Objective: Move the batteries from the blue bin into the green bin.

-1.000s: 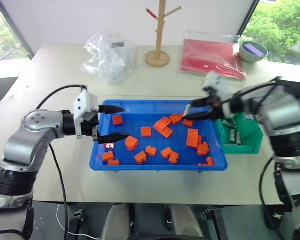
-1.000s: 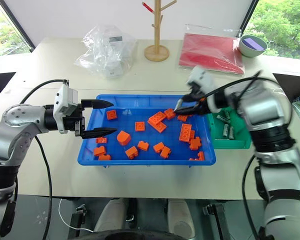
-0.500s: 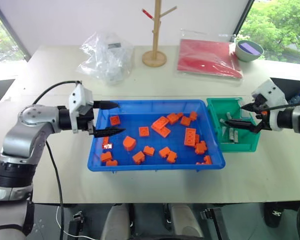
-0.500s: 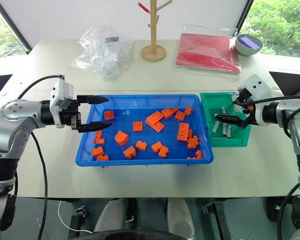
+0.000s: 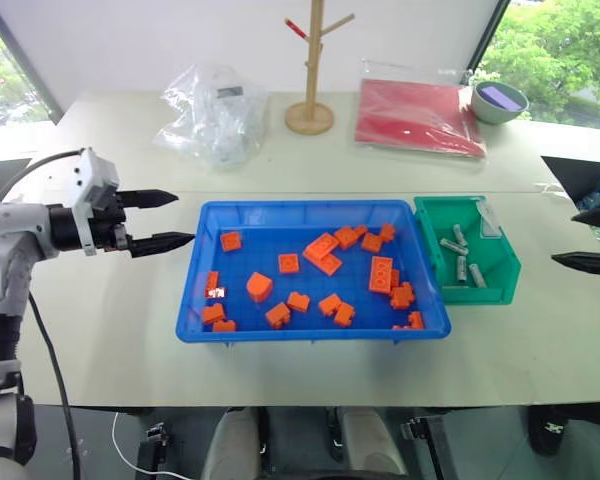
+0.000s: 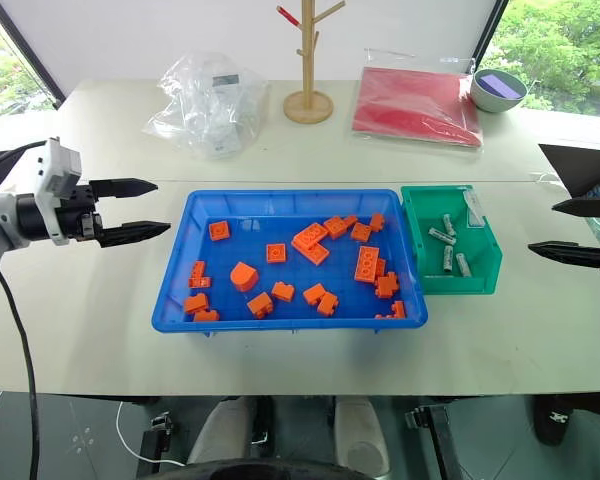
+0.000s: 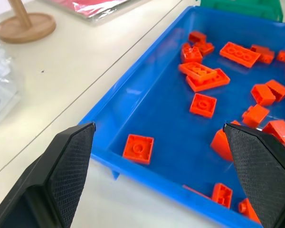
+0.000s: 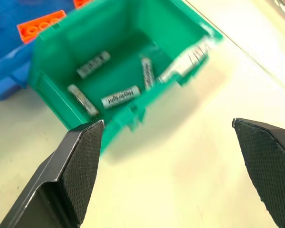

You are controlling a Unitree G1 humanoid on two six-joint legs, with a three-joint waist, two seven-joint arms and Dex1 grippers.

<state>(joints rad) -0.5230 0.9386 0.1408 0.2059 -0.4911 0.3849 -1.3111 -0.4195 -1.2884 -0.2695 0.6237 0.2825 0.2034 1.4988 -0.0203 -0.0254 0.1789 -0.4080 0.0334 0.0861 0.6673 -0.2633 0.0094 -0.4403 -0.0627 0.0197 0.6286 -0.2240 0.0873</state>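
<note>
1. The batteries (image 6: 446, 243) lie in the green bin (image 6: 485, 280). Several grey cylinders rest on its floor, and a flat whitish label is at the far corner by the rim.
2. The green bin stands on the worktop (image 6: 280, 150), just beside the right end of the blue bin (image 6: 280, 322); whether the two rims touch cannot be told.
3. The blue bin holds scattered orange toy bricks (image 6: 312, 243); no grey cylinder can be made out among them.
4. The left tool (image 6: 140, 208) hangs over the bare worktop off the left end of the blue bin, clear of its rim. Its two black fingers are spread apart with nothing between them, pointing toward the bin.
5. The right tool (image 6: 558, 228) hangs over the worktop to the right of the green bin, apart from it. Its fingers are spread wide and empty, pointing back toward the bin.
6. At the far side of the worktop stand a crumpled clear plastic bag (image 6: 208, 103), a wooden peg stand (image 6: 310, 60), a red folder in a clear sleeve (image 6: 420, 103) and a small grey bowl (image 6: 500, 90).
</note>
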